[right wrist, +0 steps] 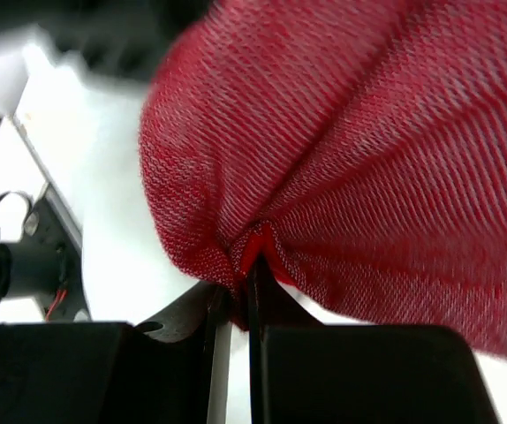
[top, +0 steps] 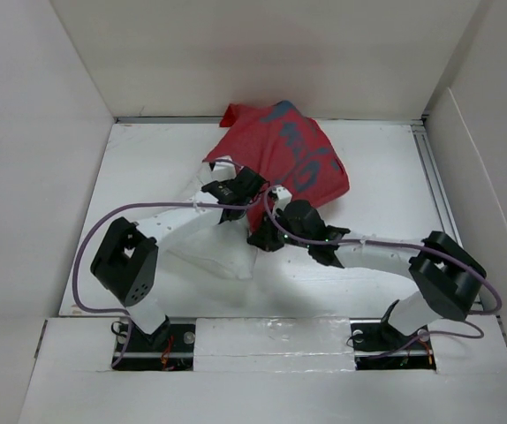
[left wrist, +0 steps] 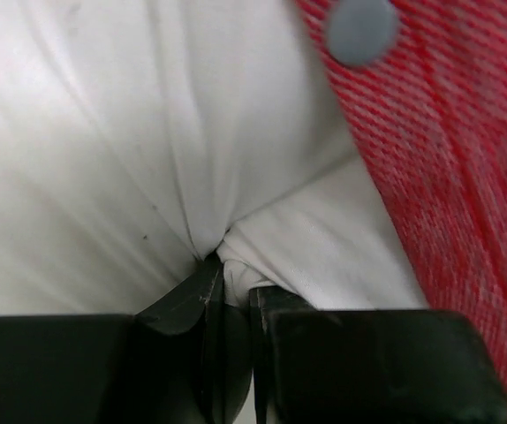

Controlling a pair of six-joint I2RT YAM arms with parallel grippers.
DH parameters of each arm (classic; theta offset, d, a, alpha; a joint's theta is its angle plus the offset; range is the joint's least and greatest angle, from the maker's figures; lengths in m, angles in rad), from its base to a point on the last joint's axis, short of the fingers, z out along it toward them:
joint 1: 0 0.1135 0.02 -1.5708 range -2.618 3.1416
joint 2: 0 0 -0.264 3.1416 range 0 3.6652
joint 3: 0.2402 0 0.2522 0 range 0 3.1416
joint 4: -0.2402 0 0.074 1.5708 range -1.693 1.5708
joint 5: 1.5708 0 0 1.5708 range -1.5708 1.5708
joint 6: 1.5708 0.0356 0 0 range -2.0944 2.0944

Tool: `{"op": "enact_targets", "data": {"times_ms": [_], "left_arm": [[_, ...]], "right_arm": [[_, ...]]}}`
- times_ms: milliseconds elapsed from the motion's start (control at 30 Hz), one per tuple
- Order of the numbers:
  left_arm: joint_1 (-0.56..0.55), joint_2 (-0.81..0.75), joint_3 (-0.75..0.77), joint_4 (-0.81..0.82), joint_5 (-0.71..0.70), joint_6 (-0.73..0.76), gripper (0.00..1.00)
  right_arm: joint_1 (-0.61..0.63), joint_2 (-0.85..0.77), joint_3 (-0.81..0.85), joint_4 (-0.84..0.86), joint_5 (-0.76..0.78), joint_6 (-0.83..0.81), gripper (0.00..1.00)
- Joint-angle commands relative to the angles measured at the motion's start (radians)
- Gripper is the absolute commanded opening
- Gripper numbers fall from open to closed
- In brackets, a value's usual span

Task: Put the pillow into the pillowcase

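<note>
Pillowcase (top: 262,134), grey-blue marks (top: 296,134) illegible, against white pillow (left wrist: 103,132)

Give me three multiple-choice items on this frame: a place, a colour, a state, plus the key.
1. Where on the table is the pillowcase?
A) at the near edge, by the arm bases
B) in the middle, toward the far wall
C) in the far left corner

2. What colour is the cloth pinched by the right fingers?
A) white
B) blue
C) red

3. How do the left fingers stand?
A) wide open, touching nothing
B) shut on a fold of the pillow
C) shut on a cable

Key:
1 B: the top view shows it bunched beyond both wrists.
2 C: red weave gathers between them in the right wrist view.
3 B: white cloth puckers into them in the left wrist view.
</note>
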Motion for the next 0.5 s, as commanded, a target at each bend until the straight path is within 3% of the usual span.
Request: {"op": "enact_targets", "data": {"times_ms": [0, 133, 233, 400, 467], "left_arm": [[0.064, 0.013, -0.033, 0.145, -0.057, -0.087, 0.0], [0.096, -0.066, -0.096, 0.262, -0.082, -0.011, 0.0], [0.096, -0.065, -0.087, 0.309, -0.048, 0.048, 0.0], [0.138, -0.051, -0.01, 0.259, -0.111, 0.038, 0.0], [0.233, -0.091, -0.01, 0.315, 0.025, 0.072, 0.0]], "right_arm": [[0.126, 0.001, -0.016, 0.142, -0.245, 0.052, 0.0], [0.194, -0.019, -0.016, 0.152, -0.242, 0.012, 0.0], [0.156, 0.001, -0.016, 0.152, -0.171, 0.001, 0.0], [0.136, -0.077, 0.083, -0.118, 0.092, -0.06, 0.03], [0.127, -0.105, 0.083, -0.104, 0.08, -0.098, 0.03]]}}
